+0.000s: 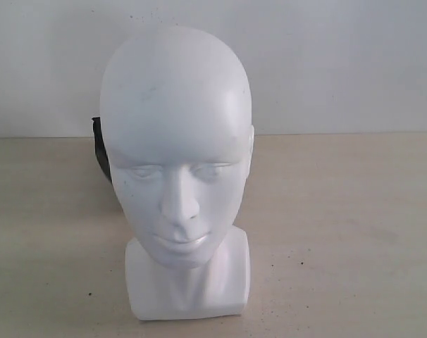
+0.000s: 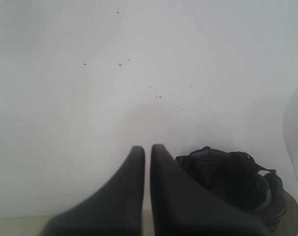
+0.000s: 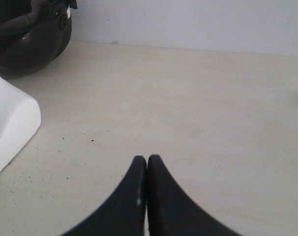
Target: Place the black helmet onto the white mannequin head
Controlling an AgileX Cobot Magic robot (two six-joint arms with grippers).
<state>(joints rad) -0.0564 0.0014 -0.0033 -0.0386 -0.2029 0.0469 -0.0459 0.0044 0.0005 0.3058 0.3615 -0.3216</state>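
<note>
1. Plain white wall (image 1: 340, 63) runs across the back, lightly speckled in the left wrist view.
2. Pale beige table (image 1: 354, 232) with some small dark specks carries everything.
3. The white mannequin head (image 1: 177, 162) stands upright on its squarish base at the front of the table, face toward the exterior camera. It's bald and glossy with nothing on top.
4. The black helmet (image 1: 101, 151) is on the table behind the head, toward the left of the exterior view. From there it's almost all hidden, just a dark sliver poking out beside the head's temple and cheek. The left wrist view shows it better: the padded lining and straps are turned to the camera and it sits close to the wall. Can't tell if it touches the mannequin's base.
5. Left end effector (image 2: 147, 150): the two black fingers are drawn together with only a thin slit between them and nothing gripped. It's up off the table, with the helmet just beside it in its own view.
6. Right end effector (image 3: 147, 160): fingers pressed tight together, gripping nothing, over bare table off to the side of the mannequin's base.
</note>
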